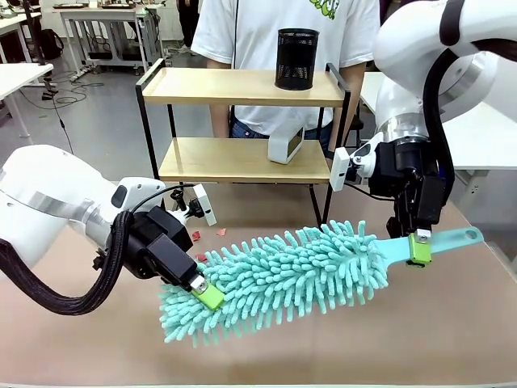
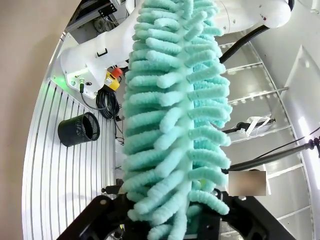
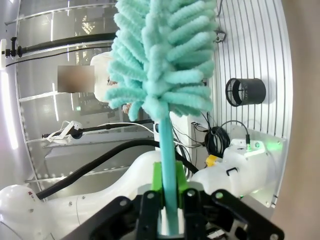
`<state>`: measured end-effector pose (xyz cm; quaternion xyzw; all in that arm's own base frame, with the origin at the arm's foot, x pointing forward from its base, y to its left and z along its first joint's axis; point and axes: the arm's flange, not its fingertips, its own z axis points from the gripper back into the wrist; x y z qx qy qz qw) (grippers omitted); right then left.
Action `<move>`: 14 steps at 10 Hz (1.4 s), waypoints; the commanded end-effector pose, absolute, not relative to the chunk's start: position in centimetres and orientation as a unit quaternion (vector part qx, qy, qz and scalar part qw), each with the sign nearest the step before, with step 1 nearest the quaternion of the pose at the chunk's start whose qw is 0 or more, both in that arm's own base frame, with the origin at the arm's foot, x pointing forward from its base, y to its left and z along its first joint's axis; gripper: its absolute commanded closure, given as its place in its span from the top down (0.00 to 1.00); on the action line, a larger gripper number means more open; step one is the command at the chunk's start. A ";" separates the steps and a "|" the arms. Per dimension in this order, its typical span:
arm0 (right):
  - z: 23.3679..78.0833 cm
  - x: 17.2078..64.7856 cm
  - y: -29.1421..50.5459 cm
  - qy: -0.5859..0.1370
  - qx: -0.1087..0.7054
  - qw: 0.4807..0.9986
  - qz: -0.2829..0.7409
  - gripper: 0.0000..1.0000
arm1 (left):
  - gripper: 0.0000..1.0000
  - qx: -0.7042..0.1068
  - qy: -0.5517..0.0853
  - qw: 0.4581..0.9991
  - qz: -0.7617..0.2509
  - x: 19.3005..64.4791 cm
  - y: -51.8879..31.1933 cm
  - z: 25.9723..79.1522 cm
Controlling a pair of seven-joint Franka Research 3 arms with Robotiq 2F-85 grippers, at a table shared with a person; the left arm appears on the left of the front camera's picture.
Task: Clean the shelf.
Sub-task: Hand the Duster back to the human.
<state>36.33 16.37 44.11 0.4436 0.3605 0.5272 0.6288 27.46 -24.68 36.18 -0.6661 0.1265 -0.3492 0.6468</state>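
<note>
Front view: the shelf [image 1: 242,121], a small two-tier rack of light wooden boards in a thin black metal frame, stands at the far side of the brown surface [image 1: 452,323], in front of a person in a white T-shirt [image 1: 283,32]. A black mesh pen cup [image 1: 296,58] stands on its top board, and a small white device [image 1: 286,145] leans on the lower board. A turquoise chenille duster [image 1: 283,279] with a flat turquoise handle hangs over the surface between the two arms. The right claw [image 1: 418,242] is clamped on the handle. The left claw [image 1: 206,293] is at the fluffy end, its green-padded fingers pushed in among the strands; how firmly it grips cannot be told here. Small red scraps [image 1: 196,236] lie on the surface near the shelf's legs.

Left wrist view: the duster's head [image 2: 175,125] rises from between the left claw's [image 2: 170,225] black fingers, which stand narrowed on either side of the fluffy strands.

Right wrist view: the right claw [image 3: 167,200] is closed tight on the duster's handle [image 3: 166,150], green pads pressed to both sides.
</note>
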 end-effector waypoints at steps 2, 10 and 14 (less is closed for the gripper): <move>45.8 37.1 16.1 0.358 0.459 0.630 0.513 0.12 | 0.00 -0.658 0.129 0.651 -0.356 27.2 -24.8 36.2; 46.0 36.8 15.6 0.348 0.462 0.639 0.507 1.00 | 0.00 -0.657 0.119 0.654 -0.355 27.5 -24.0 36.5; 46.7 34.5 8.6 0.244 0.521 0.688 0.441 1.00 | 0.00 -0.665 0.083 0.634 -0.385 25.5 -17.7 40.9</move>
